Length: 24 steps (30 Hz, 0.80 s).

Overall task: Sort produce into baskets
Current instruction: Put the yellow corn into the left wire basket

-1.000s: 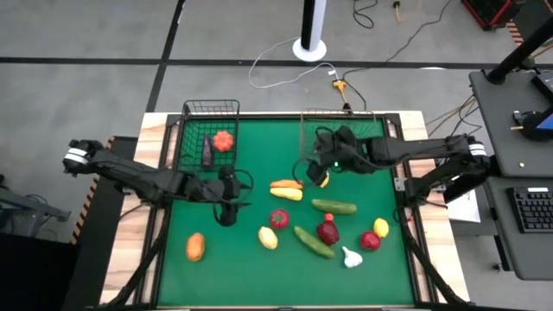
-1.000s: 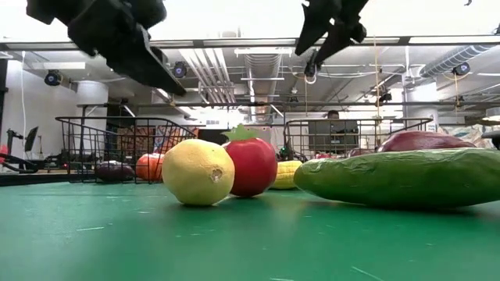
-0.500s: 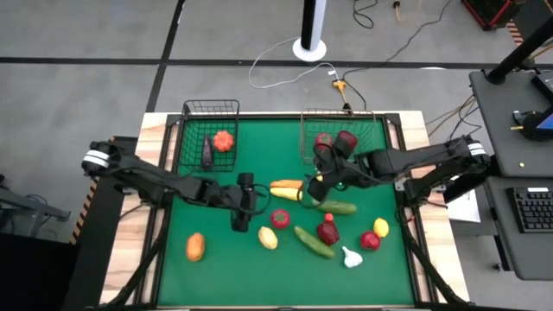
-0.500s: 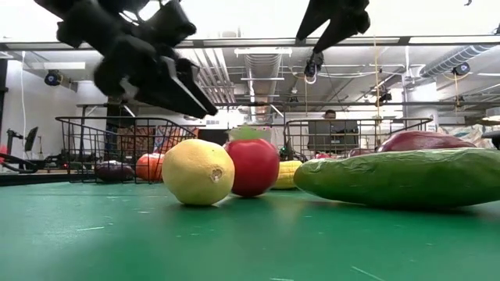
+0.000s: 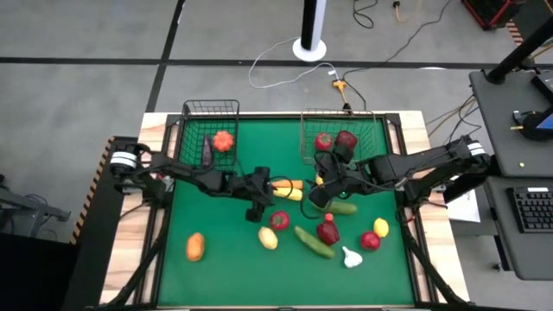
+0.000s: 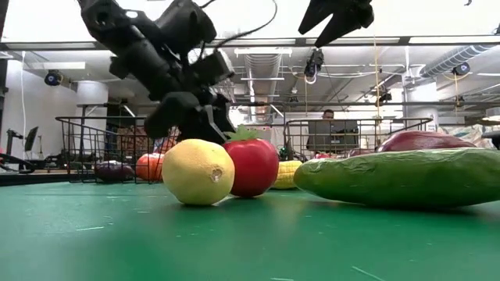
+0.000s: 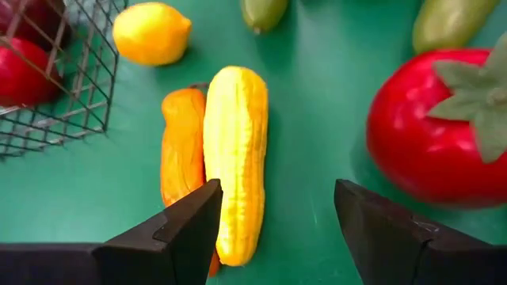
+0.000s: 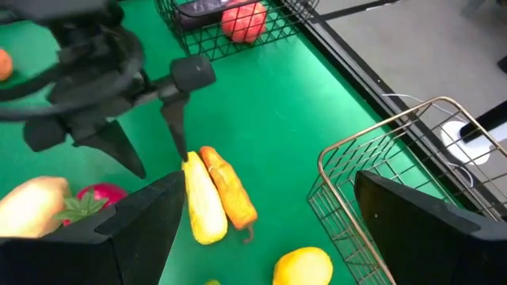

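Left gripper, jaws open and empty, hovers mid-bench beside the yellow ribbed corn cob. Right gripper, jaws wide open, hangs before the brownish-grey wire basket.

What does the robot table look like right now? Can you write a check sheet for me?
Surface: green mat on a wooden table, flat.
Job's things: black basket holds an orange-red fruit and an eggplant. Brown basket holds two red pieces. Loose on the mat: corn beside a carrot, tomato, two cucumbers, lemons, garlic, other pieces.
Clutter: nothing seen.
Claws: left claw open, low over the corn and carrot, holding nothing. Right claw open wide, near the brown basket, empty.
Cables: white and orange leads on the floor behind the table.
Surroundings: grey floor, white pole base, desk with keyboard.
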### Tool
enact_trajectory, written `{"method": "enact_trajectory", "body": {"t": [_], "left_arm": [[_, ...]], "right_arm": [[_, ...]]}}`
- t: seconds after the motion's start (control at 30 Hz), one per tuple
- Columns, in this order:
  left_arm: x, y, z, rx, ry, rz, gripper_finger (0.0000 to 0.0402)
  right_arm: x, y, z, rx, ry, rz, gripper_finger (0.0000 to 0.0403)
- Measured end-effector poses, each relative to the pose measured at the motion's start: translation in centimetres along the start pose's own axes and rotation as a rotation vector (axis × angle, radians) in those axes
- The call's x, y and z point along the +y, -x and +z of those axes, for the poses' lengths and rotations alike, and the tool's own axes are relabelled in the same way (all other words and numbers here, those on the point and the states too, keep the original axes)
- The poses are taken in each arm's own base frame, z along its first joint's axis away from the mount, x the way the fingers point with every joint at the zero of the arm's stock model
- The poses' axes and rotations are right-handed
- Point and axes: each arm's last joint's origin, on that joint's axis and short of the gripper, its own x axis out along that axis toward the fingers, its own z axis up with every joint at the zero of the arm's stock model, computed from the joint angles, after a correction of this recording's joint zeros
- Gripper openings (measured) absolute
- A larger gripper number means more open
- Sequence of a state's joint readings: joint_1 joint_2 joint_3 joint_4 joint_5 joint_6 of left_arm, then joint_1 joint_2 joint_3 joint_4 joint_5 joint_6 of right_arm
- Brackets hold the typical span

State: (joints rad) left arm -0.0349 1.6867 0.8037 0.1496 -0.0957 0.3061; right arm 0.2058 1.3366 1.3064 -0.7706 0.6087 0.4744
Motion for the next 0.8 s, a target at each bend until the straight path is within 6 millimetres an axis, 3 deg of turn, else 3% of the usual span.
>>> {"method": "enact_trajectory", "body": {"t": [0.37,0.67,0.8], "left_arm": [[1.1,-3.0,-0.1,0.047,-0.026,0.01,0.0229],[1.5,-4.1,-1.2,0.087,-0.01,0.009,0.0228],[1.6,-4.2,-1.3,0.089,-0.001,0.007,0.021]], "right_arm": [[0.1,-0.3,-0.2,0.006,-0.024,-0.009,0.0358],[0.3,-0.3,-0.4,0.011,-0.018,-0.008,0.0358],[0.3,-0.4,-0.5,0.014,-0.017,-0.011,0.0358]]}}
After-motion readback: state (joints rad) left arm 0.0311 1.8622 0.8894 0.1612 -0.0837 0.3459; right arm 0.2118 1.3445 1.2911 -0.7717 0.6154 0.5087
